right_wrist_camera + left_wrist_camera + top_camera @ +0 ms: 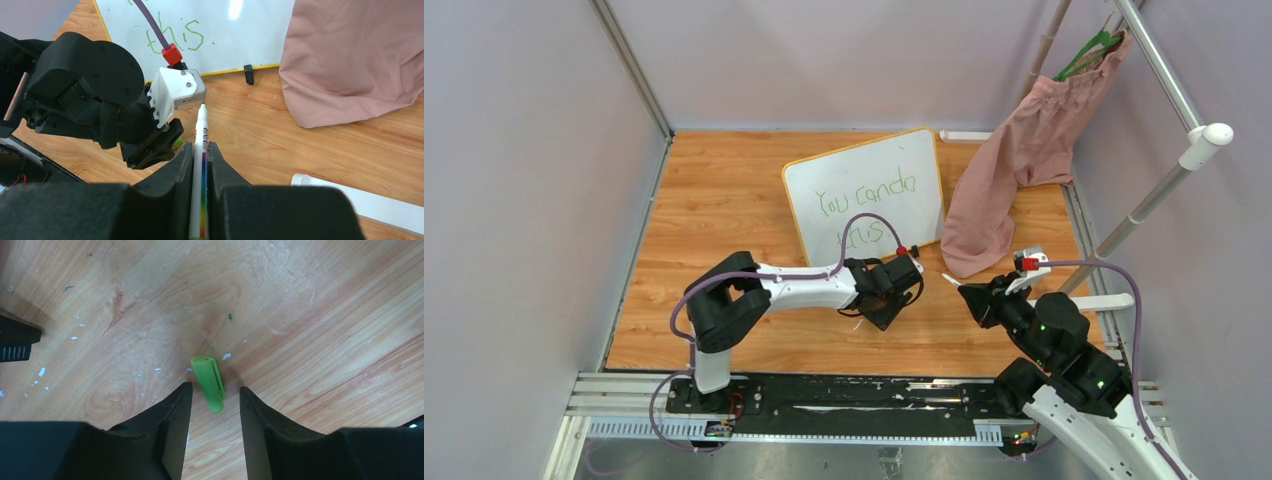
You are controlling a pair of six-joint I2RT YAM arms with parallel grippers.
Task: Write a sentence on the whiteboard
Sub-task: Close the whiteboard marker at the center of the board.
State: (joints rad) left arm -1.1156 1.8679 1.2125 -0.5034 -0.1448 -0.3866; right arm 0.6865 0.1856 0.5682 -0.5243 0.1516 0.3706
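The whiteboard [864,190] with a yellow rim lies at the back of the table. It bears the green sentence [865,195] "You can do" above "this"; "this" also shows in the right wrist view [172,39]. My right gripper [200,147] is shut on a white marker [201,135] with a rainbow stripe, its green tip uncapped and pointing at the left gripper. My left gripper [214,392] is open, low over the table, with the green marker cap [208,384] lying on the wood between its fingertips. In the top view the left gripper [890,290] sits just in front of the board.
A pink cloth [1014,170] hangs from a rack [1184,150] at the back right and drapes onto the table beside the board. A white flat piece [360,200] lies on the table at the right. Grey walls enclose the table.
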